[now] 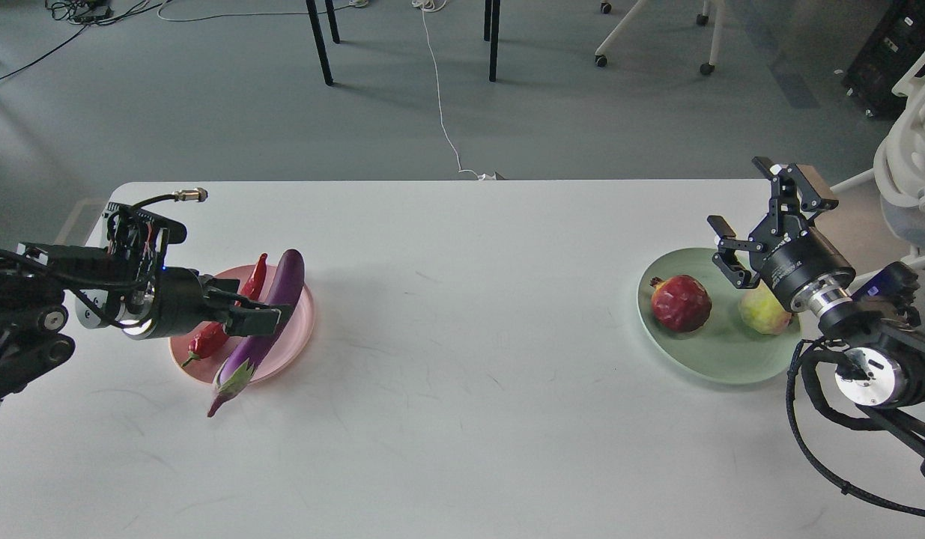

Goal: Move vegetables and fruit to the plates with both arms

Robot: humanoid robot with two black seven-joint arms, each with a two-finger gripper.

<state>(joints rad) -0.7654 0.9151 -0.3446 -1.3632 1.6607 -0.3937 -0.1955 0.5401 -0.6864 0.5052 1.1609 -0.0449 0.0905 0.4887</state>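
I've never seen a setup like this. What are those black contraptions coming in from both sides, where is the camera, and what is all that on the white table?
The picture comes from a camera in a humanoid robot's head, looking forward and down at a white table. The black things are its two arms, each ending in a two-finger gripper.

The left gripper sits low over a round salmon pink plate. On that plate lie a long glossy purple eggplant, its green cap sticking out over the rim, and a curved red chili pepper. Whether the fingers touch the eggplant is hard to tell.

The right gripper is open and empty, raised behind a pale mint green plate. That plate carries a dark red pomegranate and a lumpy yellow-green fruit.

Beyond the table are floor, cables and chair legs.
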